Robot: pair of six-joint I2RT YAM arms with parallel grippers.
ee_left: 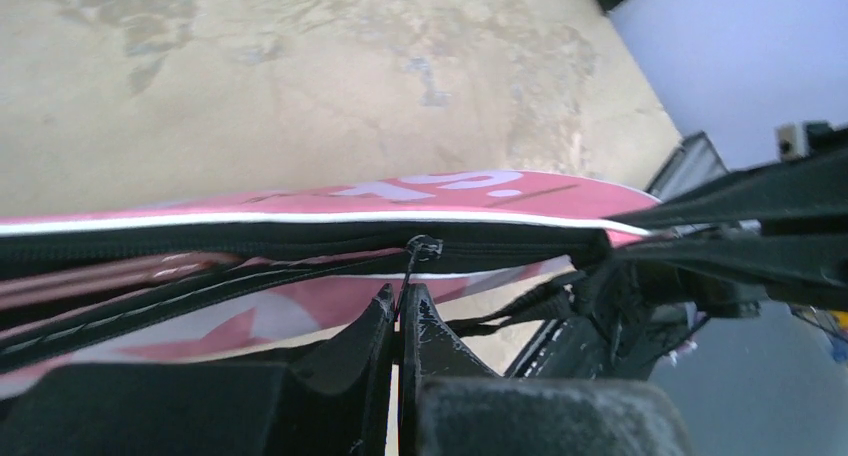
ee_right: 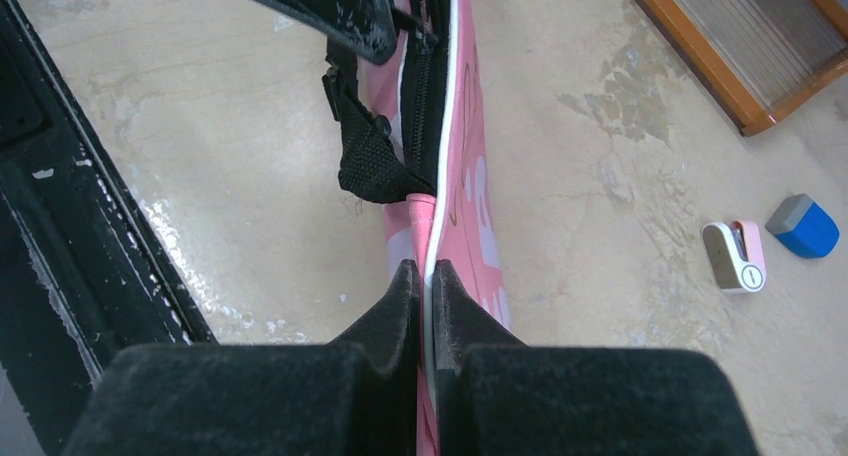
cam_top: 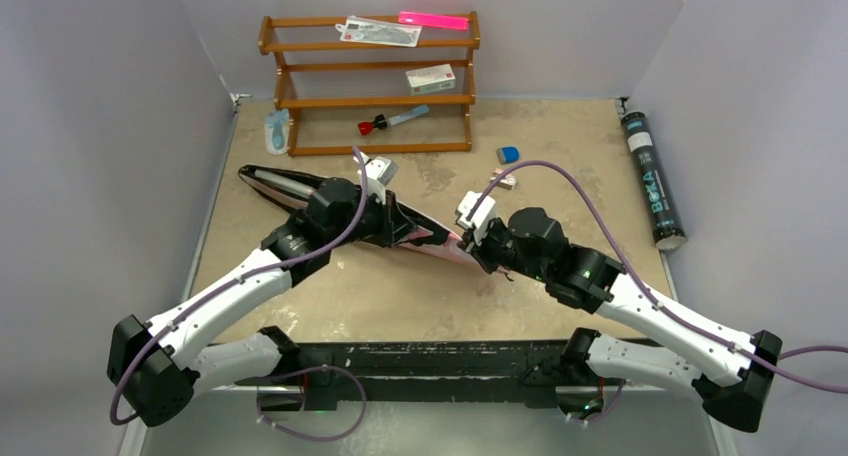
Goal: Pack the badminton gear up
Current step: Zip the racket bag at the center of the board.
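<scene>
The long pink bag [cam_top: 280, 184] lies diagonally across the middle of the table, its black zipper partly open. My left gripper [cam_top: 398, 224] hangs over its middle. In the left wrist view this gripper [ee_left: 404, 298] is shut on the thin black zipper pull cord, just below the slider [ee_left: 423, 244]. White lettering shows on the bag's pink side [ee_left: 430, 188]. My right gripper [cam_top: 463, 242] is at the bag's near right end. It [ee_right: 428, 272] is shut on the bag's white-piped edge [ee_right: 452, 126]. The black BOKA tube [cam_top: 652, 181] lies along the right wall.
A brown wooden rack [cam_top: 370, 86] stands at the back with small items on its shelves. A blue block [ee_right: 803, 226] and a small white and pink object [ee_right: 735, 256] lie right of the bag. A black rail [cam_top: 420, 361] runs along the near edge.
</scene>
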